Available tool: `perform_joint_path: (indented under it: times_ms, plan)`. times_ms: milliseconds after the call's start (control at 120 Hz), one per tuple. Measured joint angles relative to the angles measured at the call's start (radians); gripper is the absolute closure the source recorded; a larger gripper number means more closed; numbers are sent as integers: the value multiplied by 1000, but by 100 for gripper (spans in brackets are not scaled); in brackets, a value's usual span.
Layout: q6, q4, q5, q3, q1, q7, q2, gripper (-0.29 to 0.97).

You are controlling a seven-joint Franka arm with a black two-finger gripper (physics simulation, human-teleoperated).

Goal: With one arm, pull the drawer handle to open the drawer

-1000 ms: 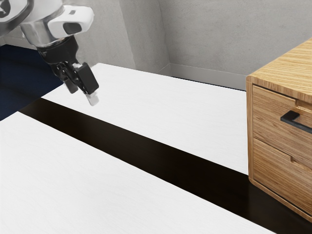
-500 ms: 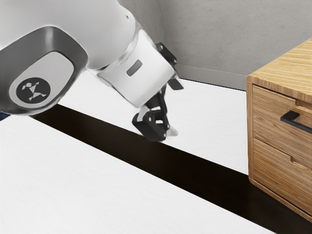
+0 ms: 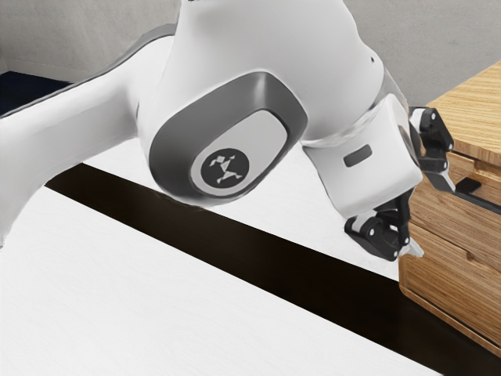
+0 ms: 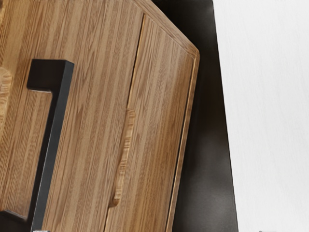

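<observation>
Not much was actually done at this point, honestly. The white robot arm's black two-finger end effector hung low by the front corner of the light oak-grain wooden cabinet, just above the white desk where its wide black stripe ran under the cabinet. Whether the end effector was wide or narrow I couldn't tell, the wrist was blocking too much, but it wasn't carrying anything. The slim black bar handle sat on the upper wooden drawer front, higher up than the end effector and off toward the exterior view's right, with nothing touching it. In the wrist view that drawer front looked flush with the lower wooden drawer front, so I'd call the drawer shut. My read: the approach was mostly there, but lining up on the handle, closing on it and the whole pull were all yet to do.
</observation>
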Motion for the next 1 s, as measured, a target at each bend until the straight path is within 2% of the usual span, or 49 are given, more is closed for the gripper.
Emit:
perform_joint_path:
  times_ms: [108,300,508,817,1000]
  plan:
    - [37,36,8,0,3,39,31,22]
    - [76,123,13,7,-62,93,121,28]
    - [109,130,12,52,-64,134,175,33]
    - [156,147,14,58,-75,175,234,39]
    - [170,143,13,58,-83,190,247,54]
